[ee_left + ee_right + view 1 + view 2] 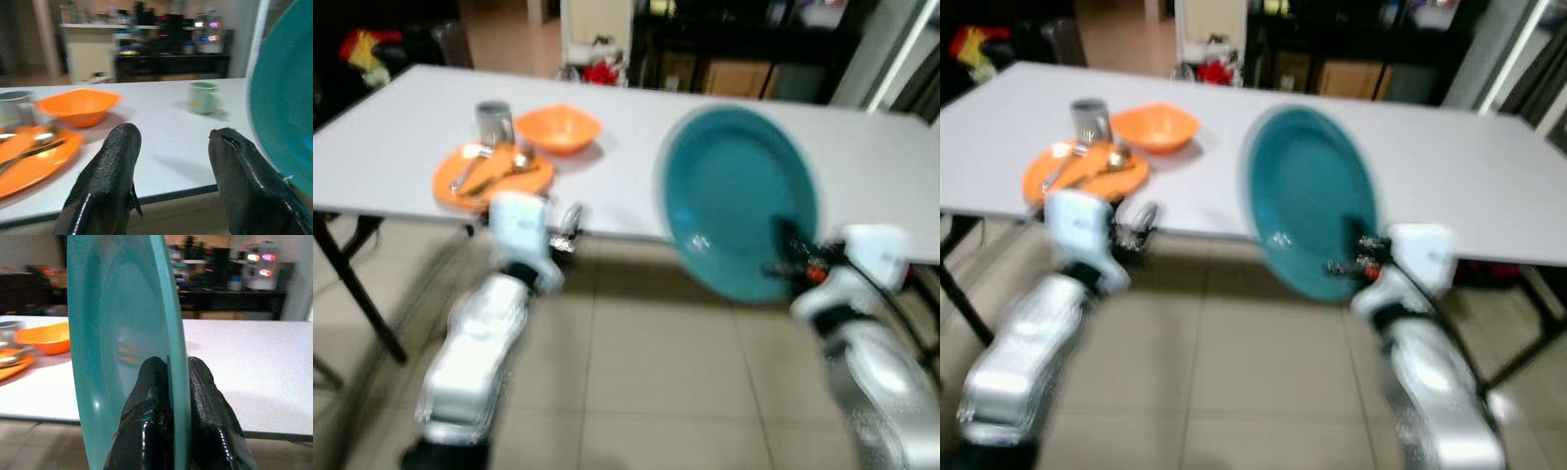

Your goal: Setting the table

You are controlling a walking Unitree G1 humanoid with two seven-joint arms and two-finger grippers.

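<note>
Teal plate [734,196] is up on its edge, held off the tabletop [862,186] just in front of the near edge, its hollow face turned toward the robot's left. The right end effector [168,382] has it by the lower rim, one black finger [146,396] pressed on the hollow side and the other on the back, clamped tight on the thin wall. Tiled floor [656,382] shows below both silver arms.

Over on the left, the left end effector [171,166] sits level with the near tabletop edge, fingers [107,181] spread wide with nothing between them, and the teal rim stands some way off beyond its inner finger.

On the tabletop now: near the left front edge lies an orange plate [489,176] with a spoon [504,171] and what looks like a fork across it, too blurred to be sure. Just behind it stands a metal cup [494,122], and beside that an orange bowl [558,129], close to the plate. Further in, toward the middle, a pale green mug [203,97] stands alone, well apart from the orange set.

Past the far edge, dark shelving [171,63] with small lit appliances runs along the back of the room.
</note>
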